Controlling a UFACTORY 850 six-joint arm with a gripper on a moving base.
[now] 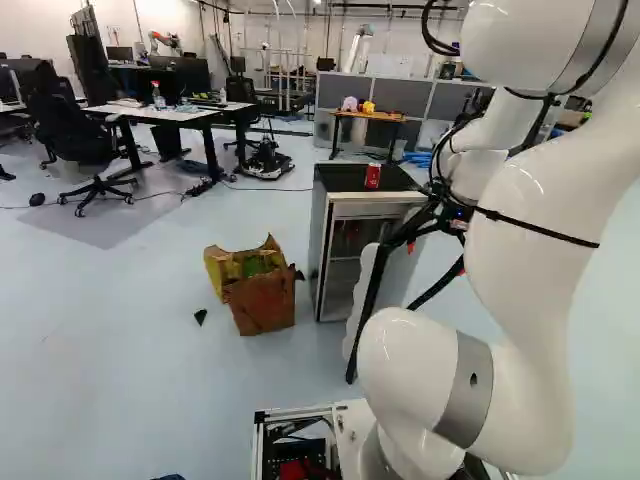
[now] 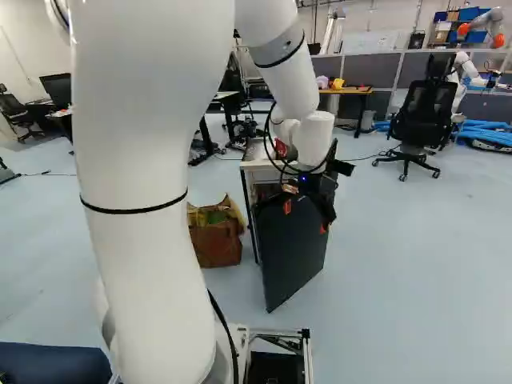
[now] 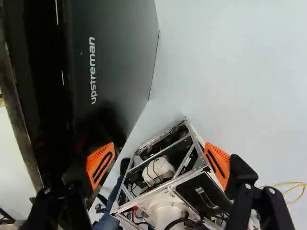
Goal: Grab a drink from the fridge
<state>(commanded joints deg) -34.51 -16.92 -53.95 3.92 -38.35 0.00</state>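
The fingers [image 3: 218, 165] stand spread, the open upright door [image 2: 290, 252] beside one of them, outer face showing; the fridge [image 1: 321, 240] interior, presumably next, lies beyond it.

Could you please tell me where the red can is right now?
In the left base view, the red can stands on top of the fridge, left of the arm.

White txt [image 3: 93, 70] on fridge dr. [image 3: 122, 52] reads "upstreman".
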